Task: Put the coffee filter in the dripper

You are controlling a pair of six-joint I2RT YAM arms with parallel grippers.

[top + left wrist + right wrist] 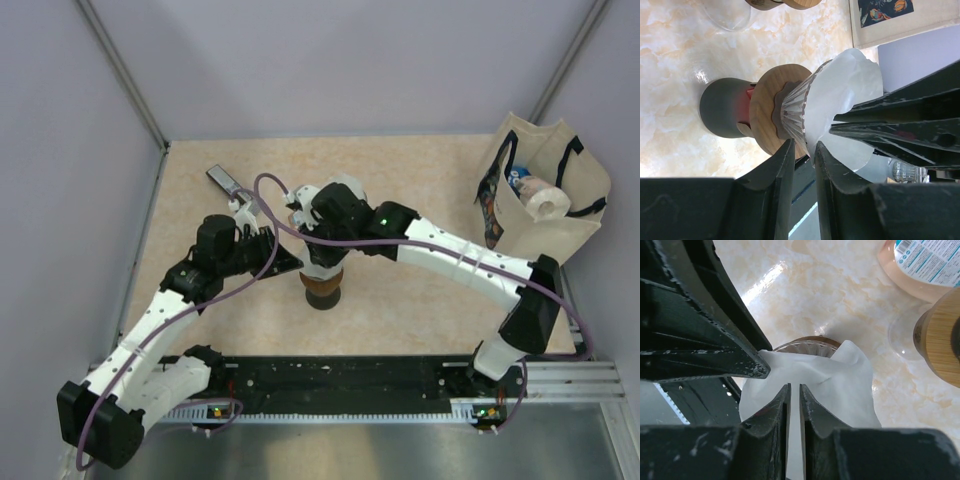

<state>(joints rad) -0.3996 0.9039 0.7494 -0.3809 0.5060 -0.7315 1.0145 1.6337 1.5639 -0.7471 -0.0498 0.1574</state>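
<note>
Coffee filter (840, 385) sat crumpled in dripper (795, 112); right gripper (794, 387) pinched paper; left gripper (804, 145) near-closed at rim, hold indeterminate. Step needed gentle centred push, then clean release.

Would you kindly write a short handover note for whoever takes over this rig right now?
Left end effector: narrowed onto the edge of the coffee filter at the rim of the dripper.
Right end effector: shut on the filter paper from above.
The dripper stands on its dark base; the filter is inside it but crumpled and standing proud.
Done: filter in the cone.
Left: seat it flat, release, withdraw both arms.
</note>
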